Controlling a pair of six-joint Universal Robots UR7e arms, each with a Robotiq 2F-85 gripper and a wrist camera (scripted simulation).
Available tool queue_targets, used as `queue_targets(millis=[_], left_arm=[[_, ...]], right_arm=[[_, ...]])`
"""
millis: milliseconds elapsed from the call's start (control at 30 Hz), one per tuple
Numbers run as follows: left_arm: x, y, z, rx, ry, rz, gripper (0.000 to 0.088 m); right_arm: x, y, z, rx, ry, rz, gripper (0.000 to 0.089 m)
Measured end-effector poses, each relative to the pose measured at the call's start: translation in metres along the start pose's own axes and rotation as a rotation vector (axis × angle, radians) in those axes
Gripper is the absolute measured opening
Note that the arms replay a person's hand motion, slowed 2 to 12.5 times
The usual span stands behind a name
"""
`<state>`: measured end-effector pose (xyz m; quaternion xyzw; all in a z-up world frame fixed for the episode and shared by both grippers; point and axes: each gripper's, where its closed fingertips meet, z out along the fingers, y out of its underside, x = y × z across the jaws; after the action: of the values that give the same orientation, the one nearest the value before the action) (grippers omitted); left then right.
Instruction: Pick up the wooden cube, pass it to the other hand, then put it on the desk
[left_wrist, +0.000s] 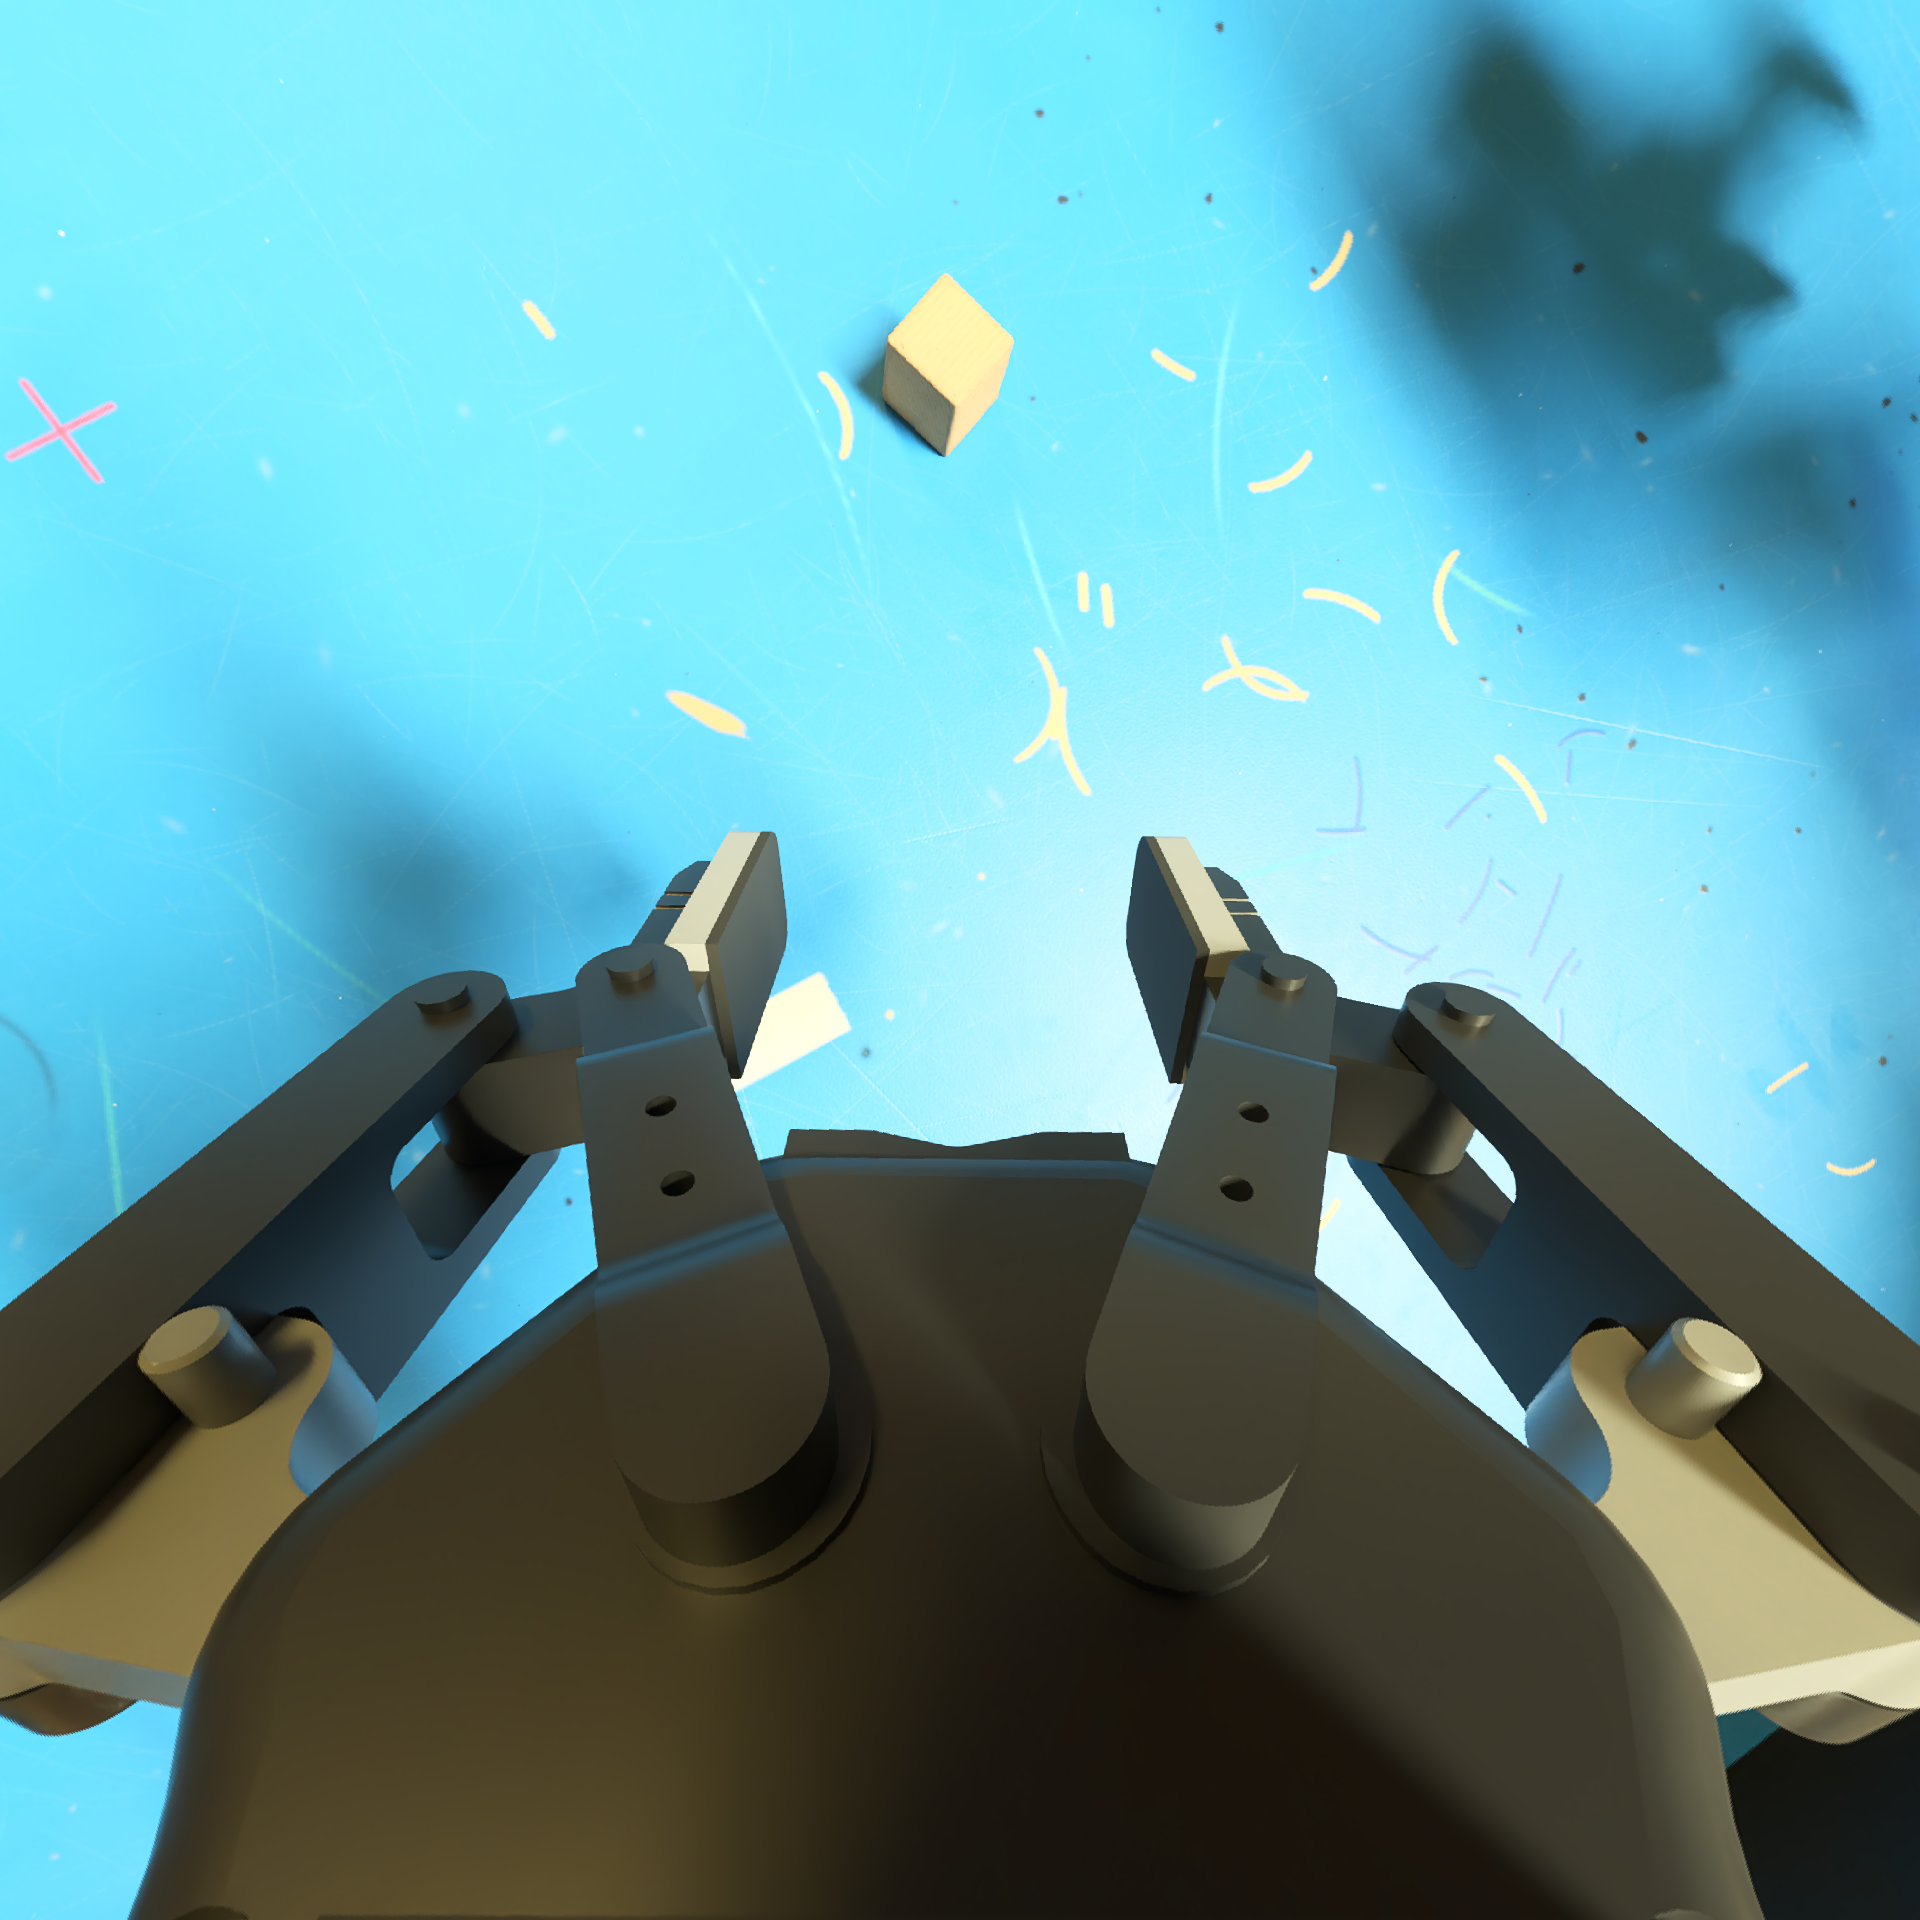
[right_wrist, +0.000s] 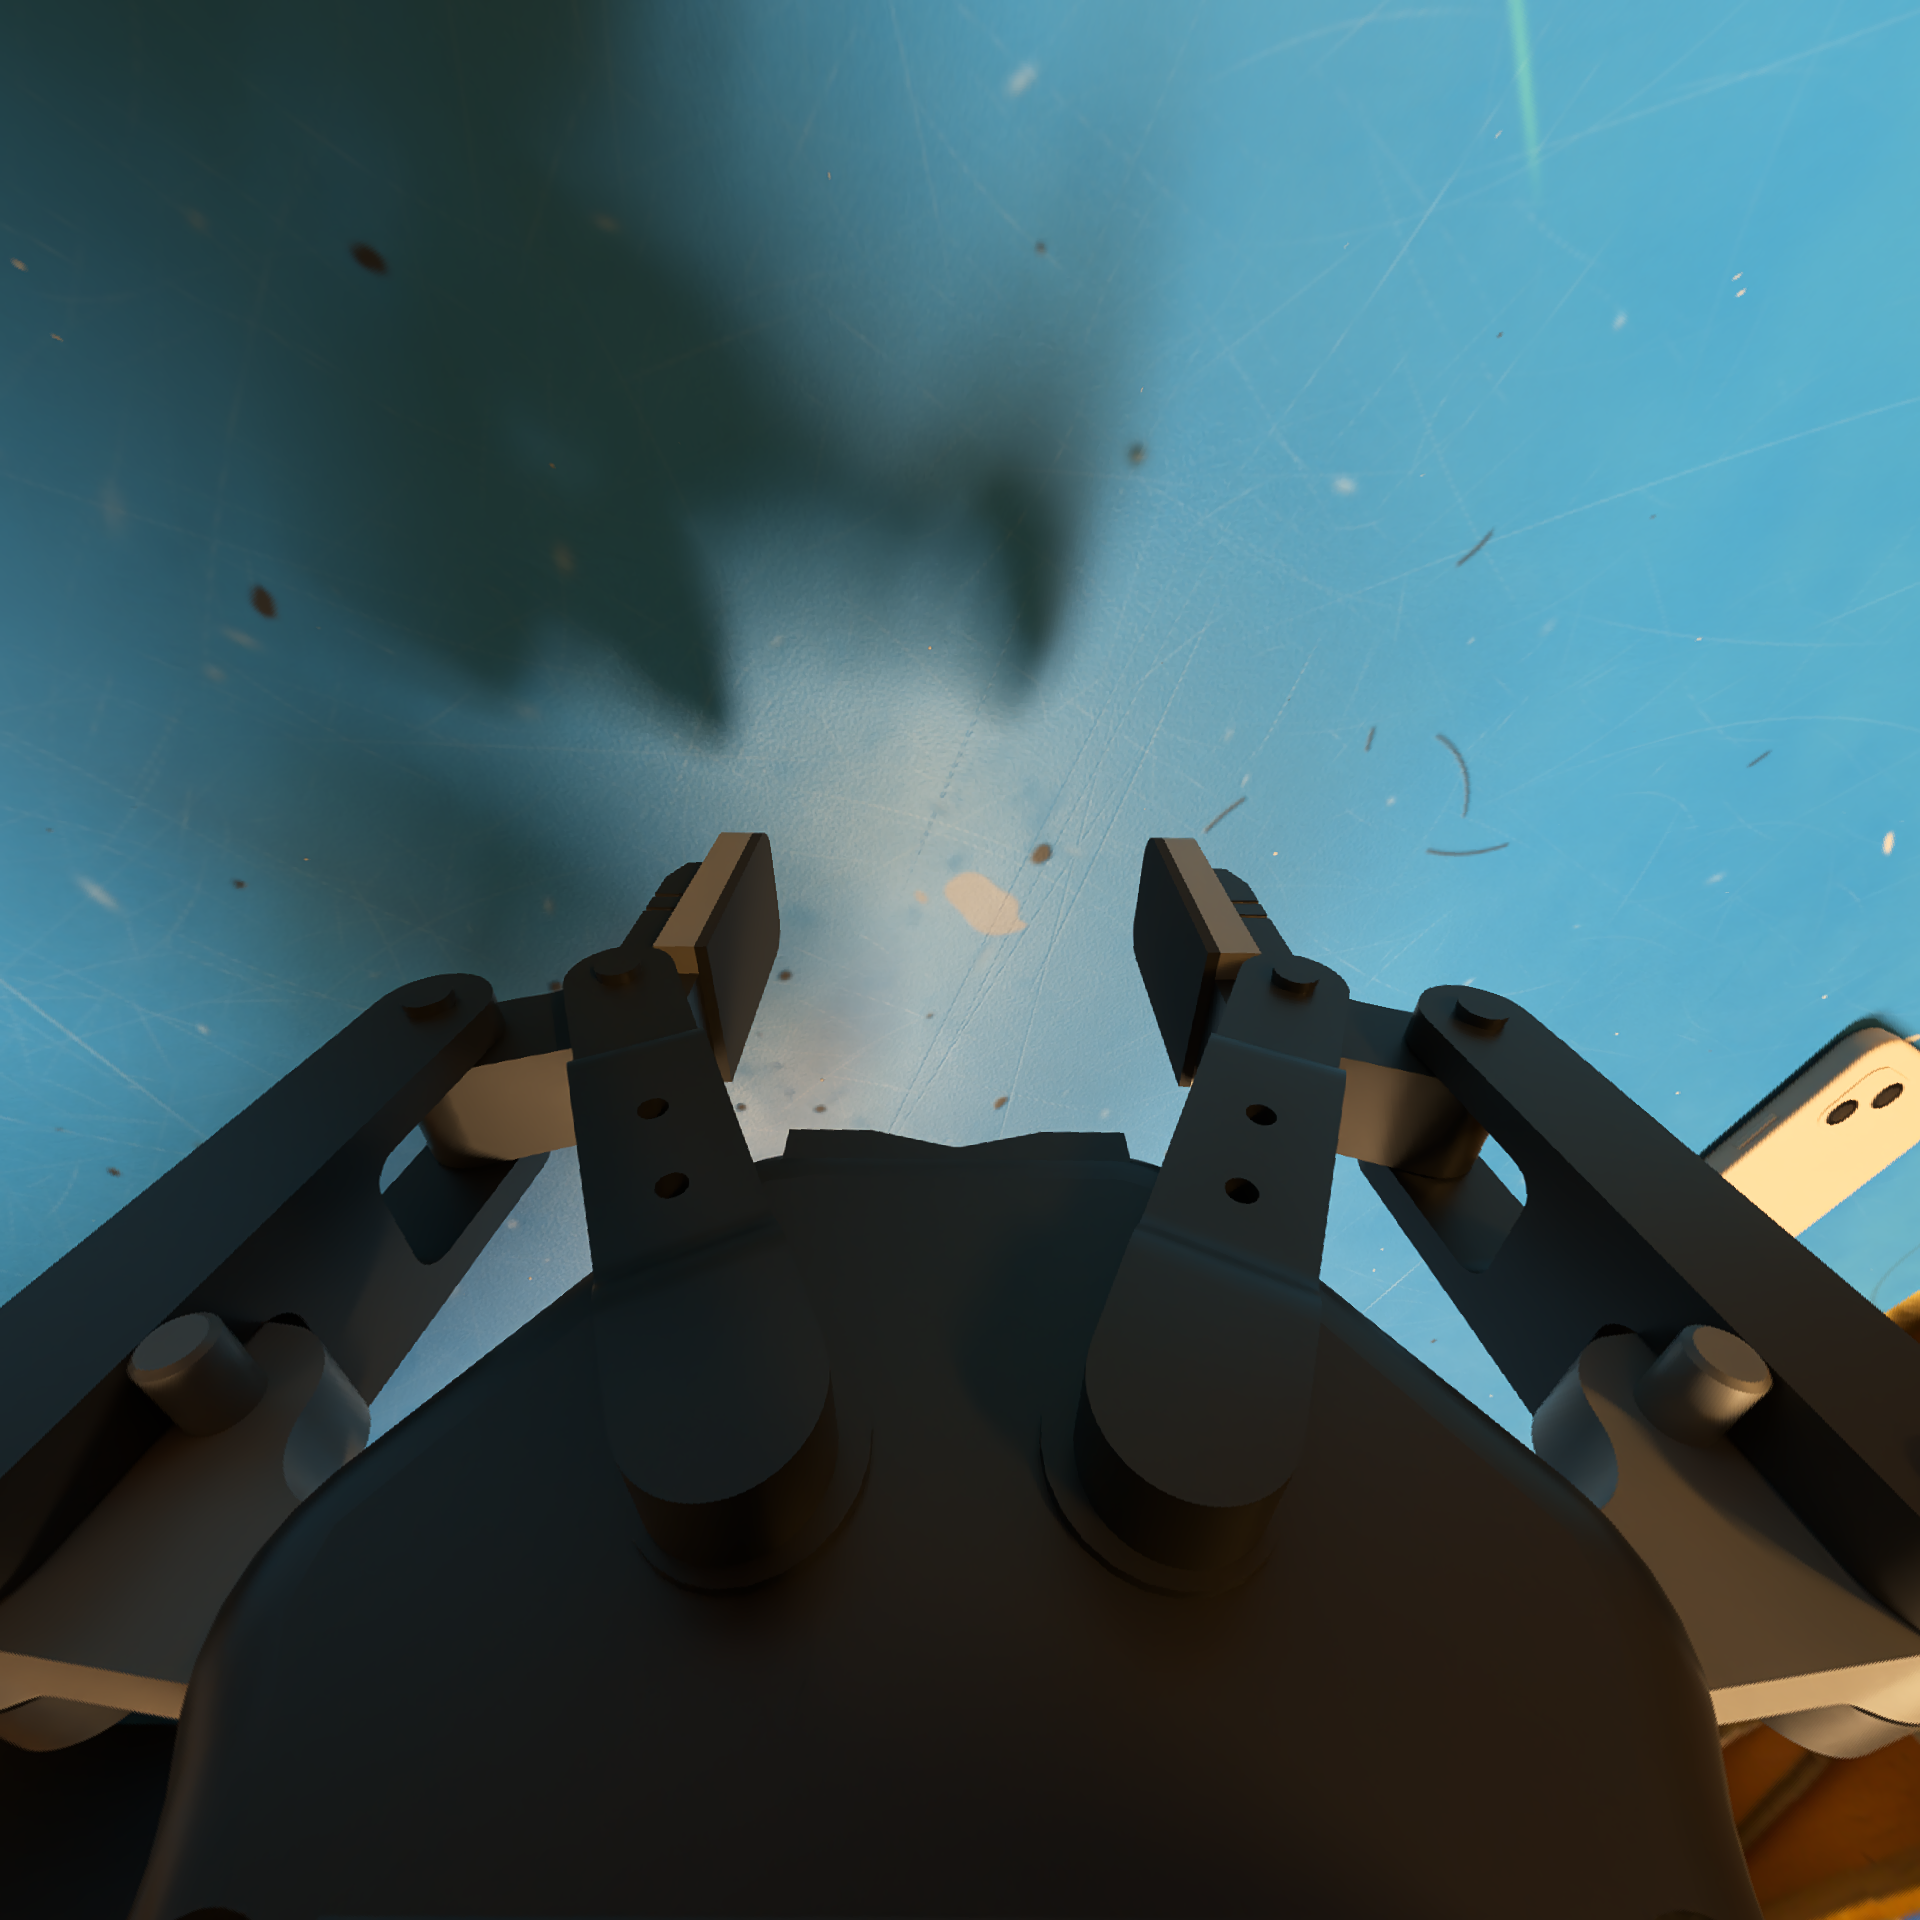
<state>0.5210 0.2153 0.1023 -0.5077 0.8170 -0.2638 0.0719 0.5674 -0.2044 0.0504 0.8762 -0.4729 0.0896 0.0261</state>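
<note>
Wooden cube (left_wrist: 948, 364): one, resting on the blue surface (left_wrist: 416, 623), ahead of my left fingers (left_wrist: 746, 925) and well apart from them. Left fingers: spread, holding nothing. Right fingers (right_wrist: 740, 935): spread, holding nothing, above bare surface. White phone (right_wrist: 1829, 1132): one, beside my right side.

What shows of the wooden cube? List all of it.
The wooden cube is a small block of pale, light-tan wood with faint grain and crisp edges. It shows only in the left wrist view. It sits flat on the blue desk, turned so one vertical corner faces the camera, with three faces visible: the top and two sides. It casts a small shadow at its base. Nothing else touches it; the open left gripper is well short of it, fingers apart.
</note>
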Motion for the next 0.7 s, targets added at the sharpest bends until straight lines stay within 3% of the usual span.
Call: queue_targets(millis=[400, 700], left_arm=[[-0.001, -0.006, -0.001, 0.004, -0.016, 0.053, 0.0592], [-0.004, -0.01, 0.003, -0.002, -0.034, 0.139, 0.0593]], right_arm=[[-0.005, -0.009, -0.041, 0.23, 0.035, 0.014, 0.0608], [-0.017, -0.013, -0.074, 0.437, 0.075, -0.004, 0.0597]])
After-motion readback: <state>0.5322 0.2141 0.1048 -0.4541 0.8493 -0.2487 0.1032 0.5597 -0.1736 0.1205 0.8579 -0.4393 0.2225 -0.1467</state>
